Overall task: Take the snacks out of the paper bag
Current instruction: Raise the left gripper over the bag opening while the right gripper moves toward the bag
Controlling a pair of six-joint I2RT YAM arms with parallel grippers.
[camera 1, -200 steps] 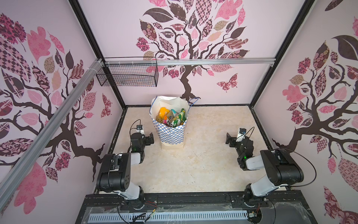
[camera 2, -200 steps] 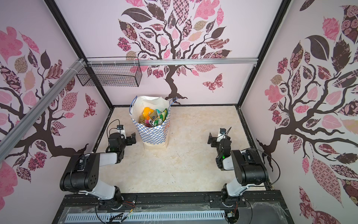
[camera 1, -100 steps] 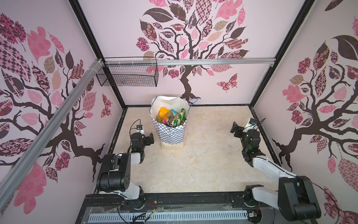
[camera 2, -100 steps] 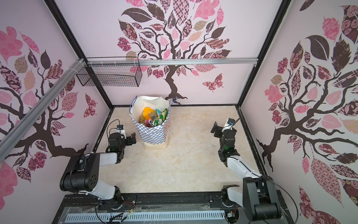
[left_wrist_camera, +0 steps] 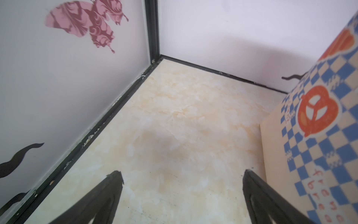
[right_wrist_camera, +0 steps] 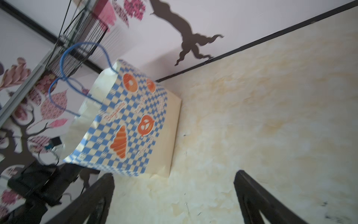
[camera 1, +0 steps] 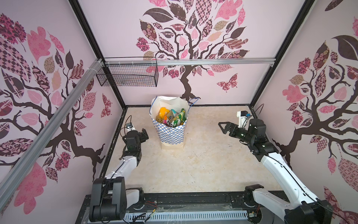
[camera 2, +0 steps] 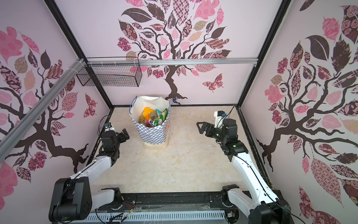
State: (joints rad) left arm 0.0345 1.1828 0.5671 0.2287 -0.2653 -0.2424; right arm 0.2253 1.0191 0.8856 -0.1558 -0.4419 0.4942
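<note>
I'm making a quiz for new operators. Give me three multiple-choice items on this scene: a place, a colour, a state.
1. Where are the snacks? A) inside the paper bag B) spread on the table C) in the wire basket
2. What colour are the checks on the paper bag's outside? A) green B) red C) blue
3. How is the right gripper? A) shut on a snack B) open, holding nothing C) shut on the bag's rim
Answers: 1 A, the packets fill the upright bag's mouth; 2 C, blue squares on white; 3 B, its jaws stand wide apart, nothing between them.
</note>
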